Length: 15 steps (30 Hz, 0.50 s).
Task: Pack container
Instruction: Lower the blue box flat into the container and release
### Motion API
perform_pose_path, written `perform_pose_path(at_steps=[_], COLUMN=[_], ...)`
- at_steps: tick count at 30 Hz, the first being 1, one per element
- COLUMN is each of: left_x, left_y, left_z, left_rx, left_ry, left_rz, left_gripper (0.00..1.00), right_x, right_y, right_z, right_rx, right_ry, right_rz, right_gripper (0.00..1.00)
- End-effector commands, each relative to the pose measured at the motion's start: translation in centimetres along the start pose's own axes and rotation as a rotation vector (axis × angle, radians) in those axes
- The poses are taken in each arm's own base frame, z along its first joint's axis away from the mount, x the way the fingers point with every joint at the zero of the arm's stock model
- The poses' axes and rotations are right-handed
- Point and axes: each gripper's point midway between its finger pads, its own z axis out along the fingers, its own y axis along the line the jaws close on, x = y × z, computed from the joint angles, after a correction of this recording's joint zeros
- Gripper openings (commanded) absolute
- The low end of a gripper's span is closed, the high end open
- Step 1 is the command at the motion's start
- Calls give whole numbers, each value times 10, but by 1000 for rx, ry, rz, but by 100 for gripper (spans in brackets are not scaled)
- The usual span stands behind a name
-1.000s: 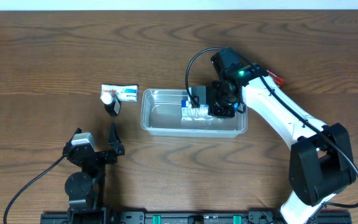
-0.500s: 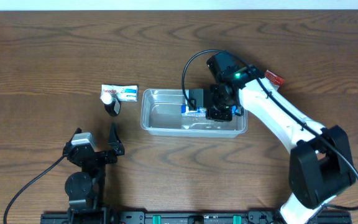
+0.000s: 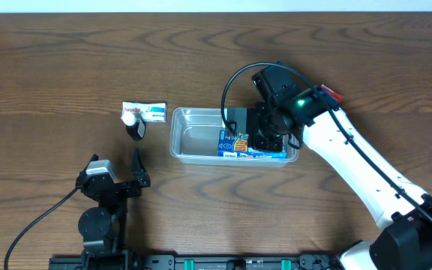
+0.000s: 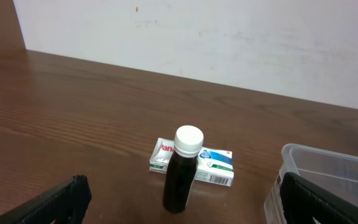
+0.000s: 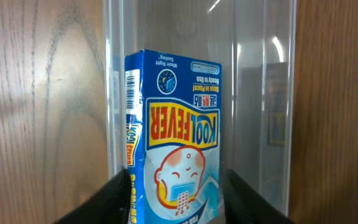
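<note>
The clear plastic container stands at mid-table and also shows in the right wrist view. My right gripper is down inside its right half, open just above a blue printed box. The box lies face up along the container's front wall. A dark bottle with a white cap and a small white packet sit left of the container. My left gripper is open and empty, a little short of the bottle.
The white packet lies just behind the bottle. The container's left corner stands to the right of my left gripper. A white wall runs along the table's far edge.
My right wrist has turned and gone lower in the container. The blue box has gone from on edge to face up along the front wall. The left arm has not moved.
</note>
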Motion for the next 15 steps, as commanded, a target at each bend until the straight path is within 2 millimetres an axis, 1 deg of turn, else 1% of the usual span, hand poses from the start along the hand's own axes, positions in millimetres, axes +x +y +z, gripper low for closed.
perform_pose_path(at_steps=[1, 3, 4, 5, 6, 7, 8, 15], left_x=[16, 16, 16, 16, 16, 16, 16, 16], left_y=[5, 6, 6, 6, 6, 6, 6, 6], left_z=[1, 1, 1, 1, 1, 1, 1, 1], left_rx=[-23, -23, -23, -23, -23, -23, -23, -23], left_ry=[50, 50, 50, 50, 50, 50, 50, 50], left_rz=[2, 2, 2, 2, 2, 2, 2, 2], left_gripper=[98, 98, 98, 98, 98, 98, 98, 98], right_x=[-13, -20, -22, -23, -24, -24, -24, -20], right_y=[11, 14, 14, 12, 11, 10, 9, 9], right_z=[-2, -3, -3, -3, -3, -3, -2, 7], right_rx=[-52, -74, -75, -69, -66, -65, -68, -96], right_ry=[-65, -103, -111, -114, -117, -119, -116, -89], right_rz=[71, 82, 99, 129, 174, 219, 257, 467], right_gripper=[50, 49, 43, 33, 18, 6, 1, 1])
